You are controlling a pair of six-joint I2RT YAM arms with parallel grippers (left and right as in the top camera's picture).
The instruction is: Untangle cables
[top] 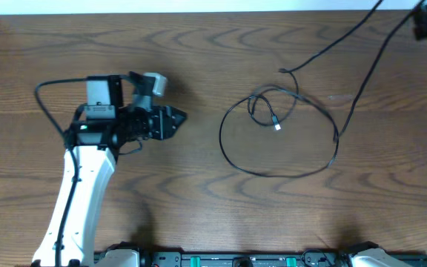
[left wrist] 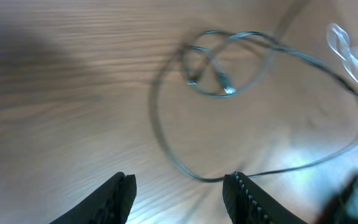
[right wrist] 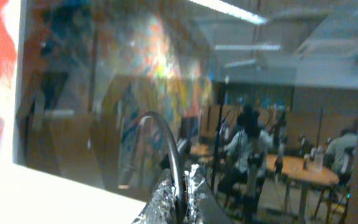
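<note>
A thin dark cable is laid out on the right half of the wooden table, well apart from its near edge. One wide, open loop is formed, with a small cluster of tighter loops at its far side and a small pale plug end lying inside it. Two strands are carried off toward the far right corner, where the right gripper is clamped on the cord — a springy arch of it is seen rising just above the ridged fingertips. The left gripper is held left of the loop with its jaws apart and nothing between them; in its wrist view the loop's near curve passes just beside one fingertip. The cable is judged light, limp and smooth-jacketed, so it is likely to slide across the grain rather than lift cleanly. A hold is best taken on the single strand of the wide loop, clear of the tight cluster, or just behind the plug.
</note>
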